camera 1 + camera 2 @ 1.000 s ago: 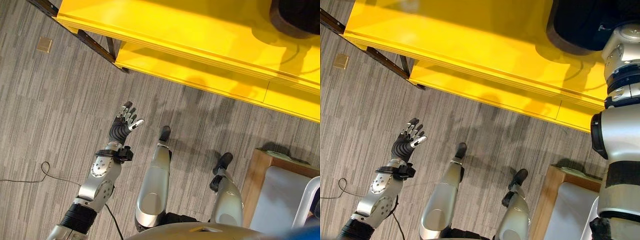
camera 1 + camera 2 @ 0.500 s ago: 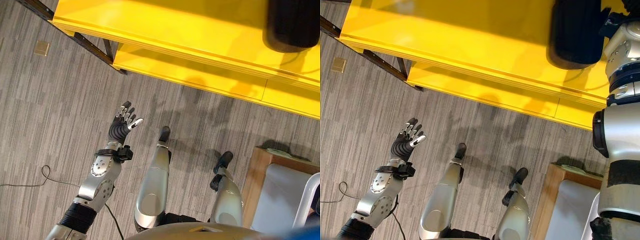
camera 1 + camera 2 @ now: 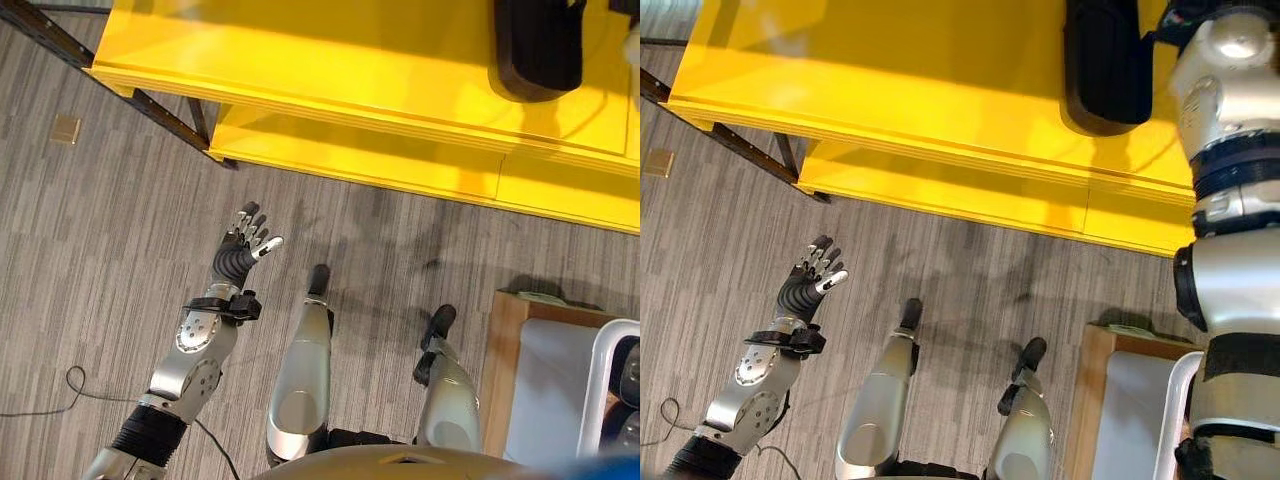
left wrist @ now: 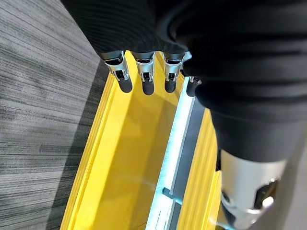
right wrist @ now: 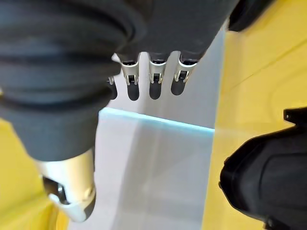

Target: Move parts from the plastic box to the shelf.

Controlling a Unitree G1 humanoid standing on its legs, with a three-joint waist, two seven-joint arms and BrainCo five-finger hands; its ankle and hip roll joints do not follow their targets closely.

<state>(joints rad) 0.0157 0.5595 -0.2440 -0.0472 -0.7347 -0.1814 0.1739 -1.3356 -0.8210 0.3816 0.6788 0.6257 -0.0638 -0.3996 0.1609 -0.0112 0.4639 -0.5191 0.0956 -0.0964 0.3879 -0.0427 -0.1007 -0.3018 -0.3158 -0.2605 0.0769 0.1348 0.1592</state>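
One black part (image 3: pixel 537 48); one yellow shelf (image 3: pixel 330 60)

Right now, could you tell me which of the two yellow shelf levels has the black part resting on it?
The upper yellow level, the wider board farther from the robot: the black part lies on it. The lower level, nearer the floor, carries nothing.

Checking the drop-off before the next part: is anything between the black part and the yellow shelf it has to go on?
Nothing visible does. The black part already lies on the top of the yellow shelf, beside the right arm. The right hand is open and apart from it; the left hand hangs open over the floor.
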